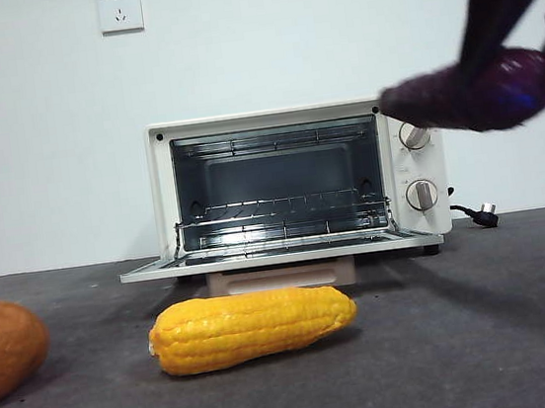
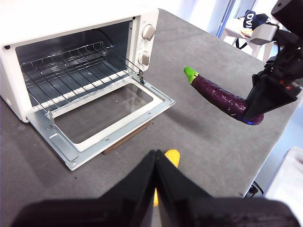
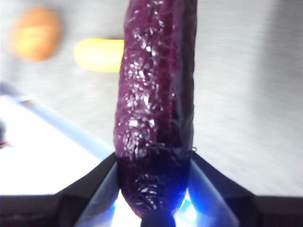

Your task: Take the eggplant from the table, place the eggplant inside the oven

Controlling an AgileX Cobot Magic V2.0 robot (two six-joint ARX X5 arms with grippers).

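A dark grey, felt-like desk [image 1: 507, 334] runs back to a plain white wall with a socket plate [image 1: 119, 9] high on it; the left wrist view shows a brighter room beyond the desk's far edge, with some furniture there too small to make out. The cream-white oven [image 1: 295, 183] stands at the back of the desk with its glass door [image 2: 102, 120] folded down flat and its wire rack [image 1: 281, 206] bare. A yellow corn cob [image 1: 253, 328] lies in front of it, and an orange-brown rounded vegetable [image 1: 4, 346] sits at the edge of the front view. The eggplant [image 2: 220, 97] is in the air, clear of the desk, off to the knob side of the oven and about level with the knobs [image 1: 422, 195]. Its long axis is close to horizontal, the green stem cap [image 2: 190, 74] pointing toward the oven and slightly up. The right hand [image 2: 255, 111] is clamped on the blunt end opposite the cap. The left hand [image 2: 155, 158] is held high, out of the front view, with its jaws pressed together on nothing.
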